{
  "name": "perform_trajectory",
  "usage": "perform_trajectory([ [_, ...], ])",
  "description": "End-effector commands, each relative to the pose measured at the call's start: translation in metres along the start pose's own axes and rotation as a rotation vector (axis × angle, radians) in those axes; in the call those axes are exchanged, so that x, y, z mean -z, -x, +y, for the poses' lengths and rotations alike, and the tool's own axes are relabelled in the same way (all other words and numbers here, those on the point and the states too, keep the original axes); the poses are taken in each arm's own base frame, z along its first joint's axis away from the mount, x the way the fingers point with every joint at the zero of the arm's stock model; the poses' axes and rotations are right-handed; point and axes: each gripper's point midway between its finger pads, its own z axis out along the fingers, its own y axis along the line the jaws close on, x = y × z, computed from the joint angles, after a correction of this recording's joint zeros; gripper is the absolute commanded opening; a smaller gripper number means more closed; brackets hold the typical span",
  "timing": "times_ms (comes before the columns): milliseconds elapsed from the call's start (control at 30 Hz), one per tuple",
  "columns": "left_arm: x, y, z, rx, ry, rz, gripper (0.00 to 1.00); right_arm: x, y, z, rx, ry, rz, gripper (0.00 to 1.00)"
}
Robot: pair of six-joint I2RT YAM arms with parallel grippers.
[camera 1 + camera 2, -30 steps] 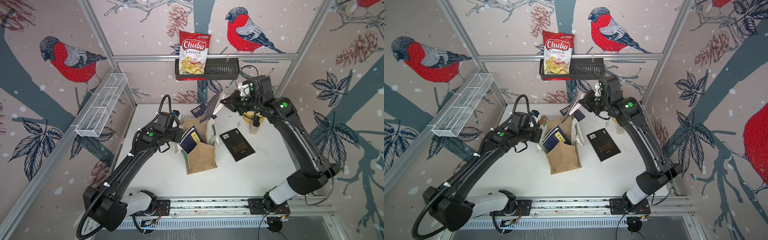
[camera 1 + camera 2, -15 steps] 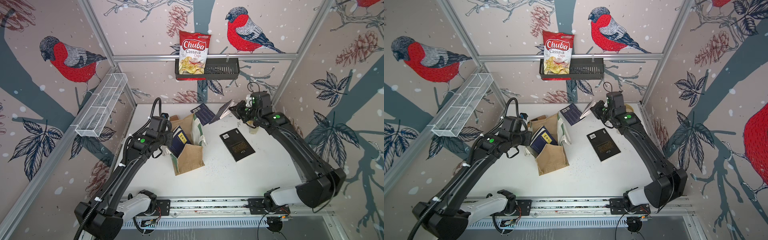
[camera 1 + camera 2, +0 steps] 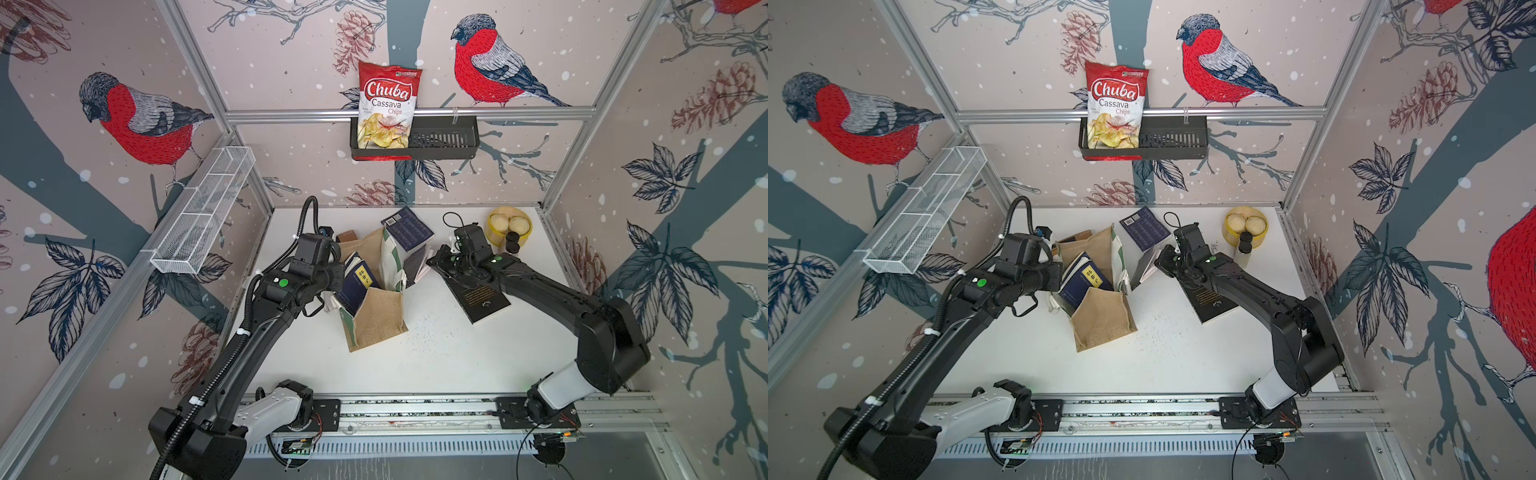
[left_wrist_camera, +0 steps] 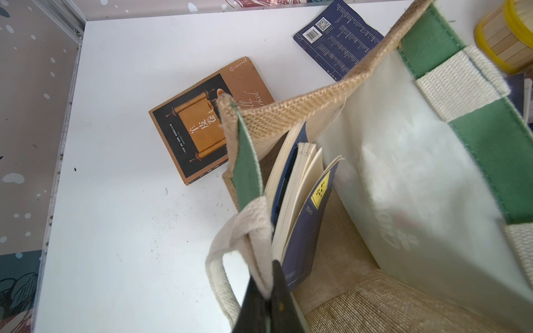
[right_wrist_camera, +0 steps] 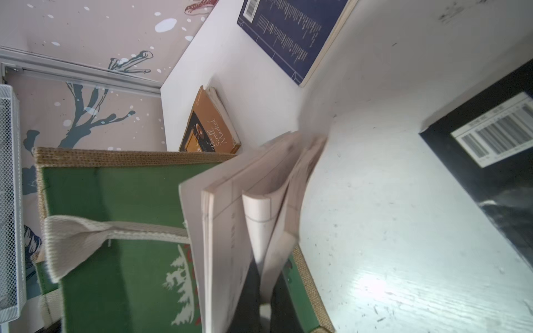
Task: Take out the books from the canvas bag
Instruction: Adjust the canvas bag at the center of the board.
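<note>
In the middle of both top views, on the white table (image 3: 436,365), stands the boxy tan burlap bag with green sides (image 3: 376,316), with its mouth open. The left gripper (image 4: 266,284) has its jaws pressed together on the bag's white woven handle (image 4: 248,225), so it holds the bag steady. Inside the bag are a navy blue book with a yellow label (image 3: 360,279) and at least one more book with cream pages beside it.

Just right of the bag in the frame, the right gripper (image 5: 264,291) is pinched on a thin soft book with cream pages fanned open (image 5: 251,207). This book is out of the bag, low and tilted. I cannot tell if its edge touches the table.

Three more books lie flat on the table. A black book with a barcode (image 3: 484,299) sits right of centre, partly under the right arm. A navy blue book with white print (image 3: 409,232) lies above the bag in the frame. A brown book (image 4: 199,127) lies just behind the bag, mostly hidden from the top.

I think the step now is putting the held book down. Next, the right gripper needs to let go over the bare spot between the bag and the black book. Then it should reach into the bag's mouth. The books there lean close together, so it must pinch just one top edge while the left gripper holds the bag.
</note>
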Motion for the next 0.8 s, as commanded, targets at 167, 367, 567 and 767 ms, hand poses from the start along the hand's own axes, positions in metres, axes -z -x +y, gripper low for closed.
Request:
perform_trajectory([
  [167, 0.006, 0.009, -0.006, 0.002, -0.039, -0.029, 0.0, 0.005, -0.049, -0.08, -0.023, -0.236, 0.056, 0.06],
  [367, 0.006, 0.011, -0.011, -0.024, -0.061, -0.024, 0.0, 0.017, -0.082, -0.131, -0.061, -0.435, 0.149, 0.49],
  [567, 0.008, 0.012, -0.008, -0.032, -0.049, -0.046, 0.0, 0.051, -0.101, -0.15, -0.082, -0.648, 0.282, 0.62],
  [767, 0.007, 0.014, -0.007, -0.031, -0.046, -0.073, 0.0, 0.087, -0.064, -0.078, -0.017, -0.617, 0.257, 0.67],
])
